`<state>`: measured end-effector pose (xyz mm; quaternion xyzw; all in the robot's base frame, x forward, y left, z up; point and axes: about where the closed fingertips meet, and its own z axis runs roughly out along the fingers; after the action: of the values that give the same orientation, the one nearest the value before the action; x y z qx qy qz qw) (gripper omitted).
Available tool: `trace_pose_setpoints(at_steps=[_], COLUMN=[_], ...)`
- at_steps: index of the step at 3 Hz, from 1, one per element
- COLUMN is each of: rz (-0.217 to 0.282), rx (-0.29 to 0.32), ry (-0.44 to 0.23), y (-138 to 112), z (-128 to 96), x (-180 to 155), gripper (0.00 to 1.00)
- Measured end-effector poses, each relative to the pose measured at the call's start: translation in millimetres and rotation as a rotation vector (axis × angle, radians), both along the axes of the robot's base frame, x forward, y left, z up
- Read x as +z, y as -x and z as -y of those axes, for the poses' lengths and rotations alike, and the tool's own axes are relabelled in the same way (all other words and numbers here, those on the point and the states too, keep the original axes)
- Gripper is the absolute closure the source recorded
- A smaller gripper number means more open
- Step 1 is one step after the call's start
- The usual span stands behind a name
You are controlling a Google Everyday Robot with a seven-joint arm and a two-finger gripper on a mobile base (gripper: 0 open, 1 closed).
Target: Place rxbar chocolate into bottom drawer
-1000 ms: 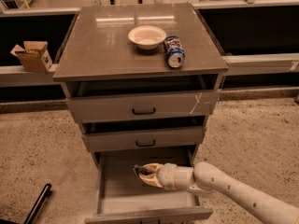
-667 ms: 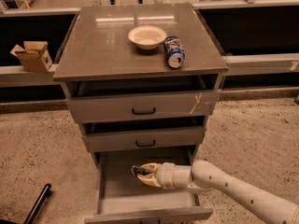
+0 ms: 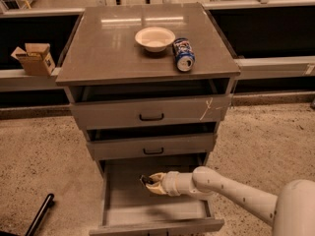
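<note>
Over the pulled-out bottom drawer (image 3: 123, 206), near its middle: gripper (image 3: 151, 183) reaches in from the right, pinched on the rxbar chocolate (image 3: 144, 180). Bowl (image 3: 154, 38) and can (image 3: 184, 54) sit on the cabinet top (image 3: 108, 48).

Your arm (image 3: 246, 198) comes into view from the 4 o'clock corner, its white forearm slanting up toward 10 o'clock to a rounded wrist joint (image 3: 204, 177). From there the wrist lies near level, pointing to 9 o'clock. Your gripper (image 3: 149, 183) is at its end, low in the view near 6 o'clock, with its pale fingers (image 3: 156, 177) pinched on the rxbar chocolate (image 3: 143, 180).
</note>
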<state>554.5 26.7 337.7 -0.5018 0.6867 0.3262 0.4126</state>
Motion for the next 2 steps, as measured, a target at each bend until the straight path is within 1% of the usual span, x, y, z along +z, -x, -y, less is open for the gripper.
trace_pose_setpoints(at_steps=[1, 2], rz=[-0.054, -0.092], rx=[-0.011, -0.011], ry=[0.035, 0.041], y=[-13.1, -20.3], z=[5.3, 12.2], x=[-58.0, -102.6], gripper=[1.00, 1.00])
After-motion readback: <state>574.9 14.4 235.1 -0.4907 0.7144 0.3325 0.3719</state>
